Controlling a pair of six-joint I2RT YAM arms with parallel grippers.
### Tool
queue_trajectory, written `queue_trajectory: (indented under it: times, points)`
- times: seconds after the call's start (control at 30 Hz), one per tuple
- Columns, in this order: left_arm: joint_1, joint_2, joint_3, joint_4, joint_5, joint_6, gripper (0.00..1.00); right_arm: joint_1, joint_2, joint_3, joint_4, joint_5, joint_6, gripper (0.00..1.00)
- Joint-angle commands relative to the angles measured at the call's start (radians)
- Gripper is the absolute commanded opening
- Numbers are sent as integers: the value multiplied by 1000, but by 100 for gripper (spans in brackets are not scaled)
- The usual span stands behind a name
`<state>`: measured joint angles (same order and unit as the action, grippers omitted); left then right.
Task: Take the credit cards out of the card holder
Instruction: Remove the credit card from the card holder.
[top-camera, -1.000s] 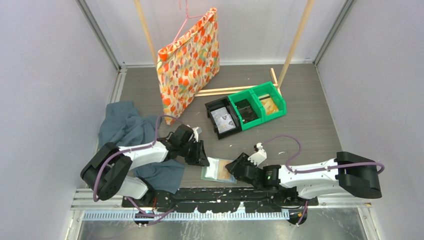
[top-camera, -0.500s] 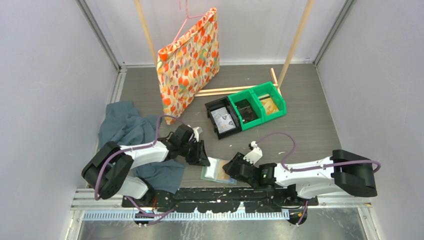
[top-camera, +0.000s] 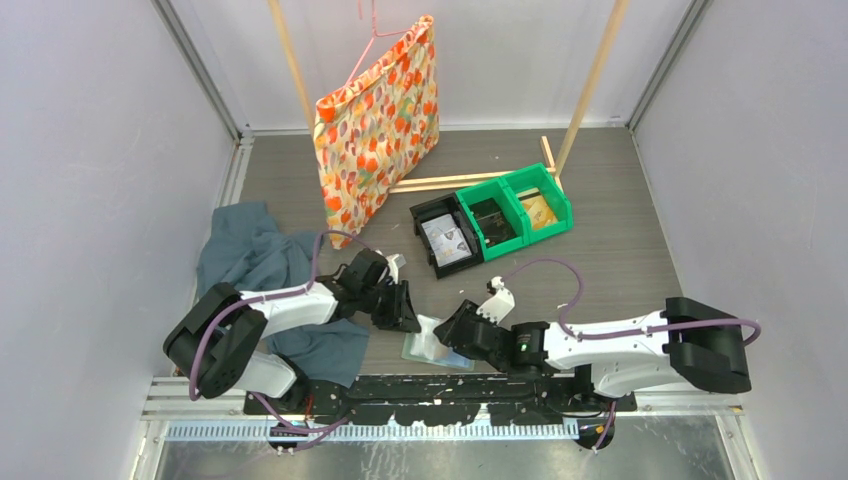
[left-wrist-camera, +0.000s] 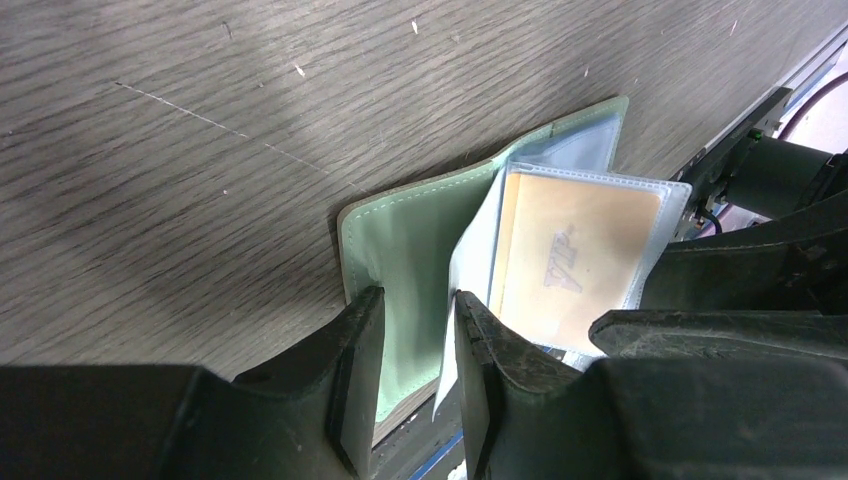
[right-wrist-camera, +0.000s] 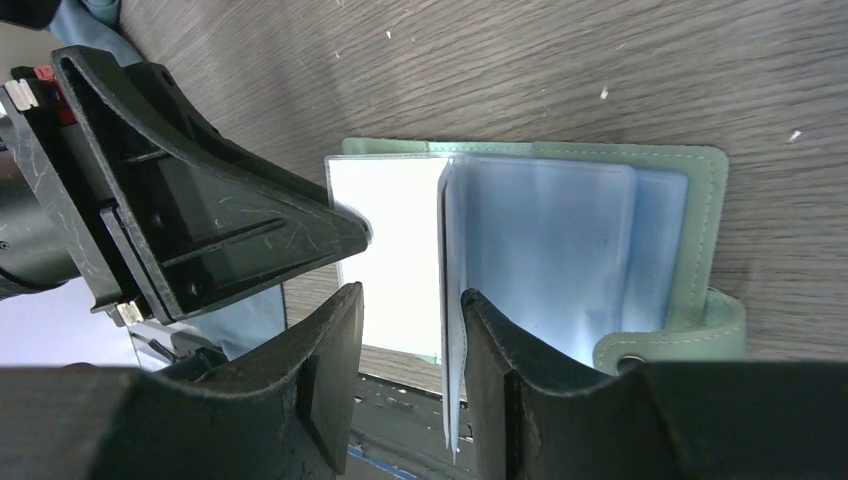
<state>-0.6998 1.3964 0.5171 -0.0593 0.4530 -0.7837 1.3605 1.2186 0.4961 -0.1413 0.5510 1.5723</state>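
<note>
The card holder (top-camera: 425, 348) lies open near the table's front edge, a sage-green cover (left-wrist-camera: 410, 240) with pale clear sleeves (right-wrist-camera: 560, 250). One sleeve holds a cream credit card (left-wrist-camera: 575, 265) with faint lettering. My left gripper (top-camera: 408, 318) stands open over the left flap, and the green cover shows between its fingers (left-wrist-camera: 365, 345). My right gripper (top-camera: 448, 335) is open over the holder from the right. An upright sleeve page (right-wrist-camera: 450, 300) stands in the gap, close to its right finger (right-wrist-camera: 490, 350). A white page (right-wrist-camera: 385, 250) lies behind.
A dark teal cloth (top-camera: 260, 265) lies under the left arm. Green bins (top-camera: 520, 210) and a black bin (top-camera: 445, 240) sit mid-table. A floral bag (top-camera: 380, 120) hangs from a hanger between wooden poles (top-camera: 590, 80). The black rail (top-camera: 440, 385) borders the holder.
My right gripper has slid left over the card holder, and its sleeve pages now stand up. The left gripper has barely moved.
</note>
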Motion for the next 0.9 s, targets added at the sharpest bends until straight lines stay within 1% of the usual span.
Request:
queue_trajectory:
  times: [0.0, 0.23, 0.3, 0.37, 0.5, 0.6, 0.7, 0.8, 0.87]
  points:
    - [-7, 2, -6, -10, -13, 14, 34, 5, 18, 45, 29, 6, -9, 45]
    - [-6, -61, 20, -87, -44, 35, 34, 6, 20, 56, 22, 8, -19, 45]
    - [-5, -90, 29, -114, -57, 42, 34, 6, 2, 42, 14, 17, -2, 45]
    - [-4, -114, 34, -135, -67, 45, 34, 5, -39, 0, 53, 27, 17, 45]
    - [-3, -136, 43, -155, -70, 49, 35, 5, -128, -126, 174, 43, 58, 37]
    - [-3, -133, 49, -156, -68, 49, 35, 5, -161, -146, 162, 48, 68, 29]
    - [-3, -125, 54, -154, -65, 50, 35, 5, -155, -149, 160, 41, 65, 24]
    - [-3, -125, 58, -155, -60, 49, 35, 5, -146, -157, 175, 41, 72, 14]
    - [-2, -130, 59, -159, -61, 49, 35, 6, -141, -157, 178, 43, 74, 10]
